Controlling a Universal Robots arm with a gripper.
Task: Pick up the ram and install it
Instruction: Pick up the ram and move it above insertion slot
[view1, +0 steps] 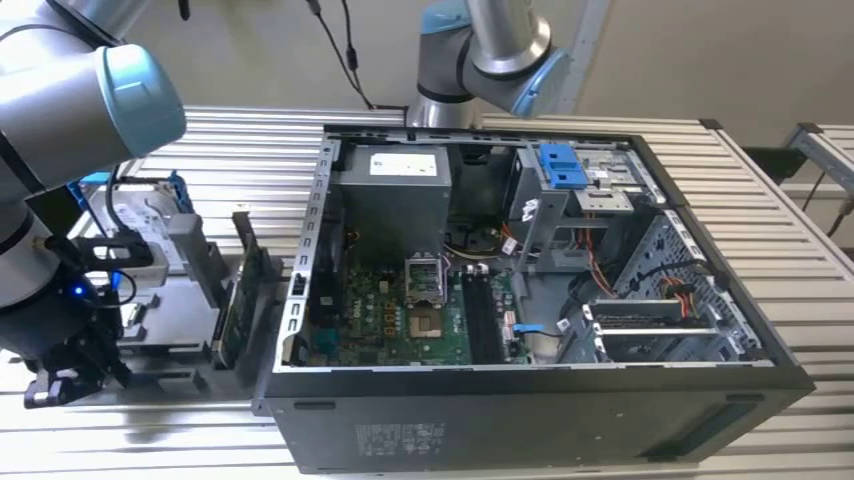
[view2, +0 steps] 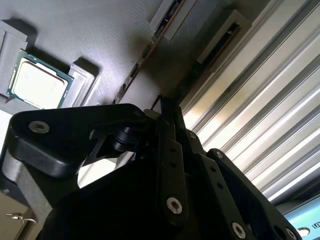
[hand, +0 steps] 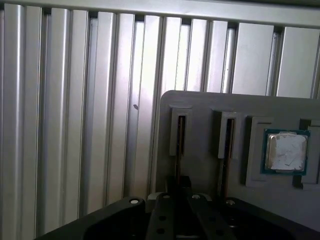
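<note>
Two slim dark sticks stand on edge in side-by-side slots of a grey holder (hand: 200, 107), seen in both wrist views: the ram (hand: 179, 134) (view2: 140, 62) and a second stick (hand: 226, 137) (view2: 218, 42) just beside it, running parallel. The gripper (hand: 177, 182) (view2: 164, 106) is drawn narrow. Its tips are closed on the middle of the ram, in line with that slot, and the ram sits down in the slot. Beyond the second stick, a square chip (hand: 286, 152) (view2: 37, 82) with a green rim lies flat in its own recess of the holder. The holder rests on a table (hand: 75, 125) of ribbed metal slats. In the exterior view the arm (view1: 67, 100) stoops at the exterior view's left, with the gripper (view1: 56, 388) low by the holder's front. Near it are a drive (view1: 134, 215) with blue rails and a green card (view1: 238, 300) standing upright. An open case (view1: 534, 420) lies on the same table toward the exterior view's right, apart from the gripper, with its green board (view1: 400, 310) facing up.
</note>
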